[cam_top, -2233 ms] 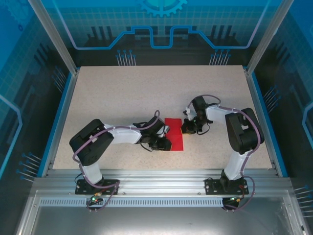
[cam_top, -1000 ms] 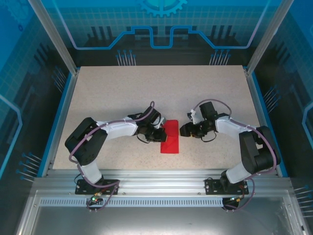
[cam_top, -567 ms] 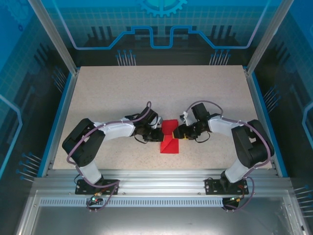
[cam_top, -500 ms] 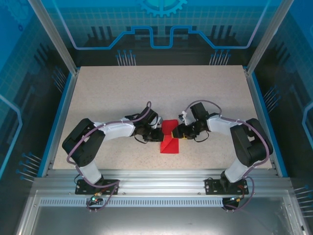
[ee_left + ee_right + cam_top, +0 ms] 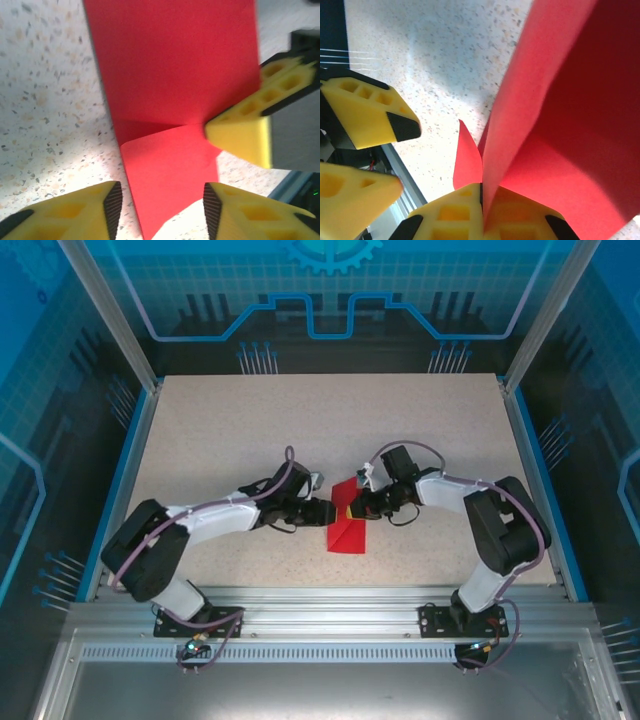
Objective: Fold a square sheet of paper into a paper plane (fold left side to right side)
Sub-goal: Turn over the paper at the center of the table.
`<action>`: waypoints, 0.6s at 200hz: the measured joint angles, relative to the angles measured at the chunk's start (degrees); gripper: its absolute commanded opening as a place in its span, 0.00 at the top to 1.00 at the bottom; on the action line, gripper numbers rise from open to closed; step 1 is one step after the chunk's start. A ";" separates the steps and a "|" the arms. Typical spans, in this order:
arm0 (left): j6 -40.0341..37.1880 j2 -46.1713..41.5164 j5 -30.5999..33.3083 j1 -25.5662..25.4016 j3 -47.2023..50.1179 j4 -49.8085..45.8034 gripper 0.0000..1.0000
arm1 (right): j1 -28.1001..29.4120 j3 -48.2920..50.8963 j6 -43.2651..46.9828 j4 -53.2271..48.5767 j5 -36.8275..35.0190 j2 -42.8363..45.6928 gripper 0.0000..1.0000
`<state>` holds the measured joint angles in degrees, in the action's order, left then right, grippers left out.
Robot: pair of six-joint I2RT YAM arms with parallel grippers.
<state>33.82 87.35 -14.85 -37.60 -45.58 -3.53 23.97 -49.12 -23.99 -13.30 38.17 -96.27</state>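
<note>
Square sheet of paper [image 5: 345, 535], thin, bright red and part-creased: where is it? — desk

Centre of the overhead frame, just below the middle, lying straight on the speckled beige tabletop [image 5: 240, 430]. One edge stands up off the surface. — operator

Who holds it? — desk

My right gripper [image 5: 481, 200], its yellow fingers [image 5: 452, 217] clamped on that raised edge; in its wrist view the red sheet rises from the bottom centre to the upper right. My left gripper [image 5: 161, 197] stands open at the bottom of its own view, one jaw on each side of the lower flap, not closed on it. — operator

Why that way? — desk

I judge the pinch lifts the fold so it can be carried across, while the open left jaws stand clear, ready to press a crease. — operator
</note>
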 measured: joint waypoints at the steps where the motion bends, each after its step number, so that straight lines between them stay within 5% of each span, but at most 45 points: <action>1: 0.13 -0.17 0.07 0.00 0.09 0.17 0.42 | 0.00 0.00 0.00 0.00 0.00 0.07 1.00; 37: 0.46 -10.95 2.69 0.81 4.55 6.25 0.30 | -1.07 0.00 1.27 -0.09 0.00 4.79 1.00; 60: 0.76 -19.43 6.84 2.25 8.83 9.99 0.02 | -2.99 -0.42 2.71 -0.44 0.02 7.91 1.00; 120: 1.84 -30.60 18.10 4.04 13.29 11.45 0.02 | -3.89 -3.45 5.86 -0.83 0.02 12.55 1.00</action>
<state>35.66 56.75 3.25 -33.56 -32.29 7.92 20.08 -52.58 -18.13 -14.13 38.20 -83.72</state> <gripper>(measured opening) 0.984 0.041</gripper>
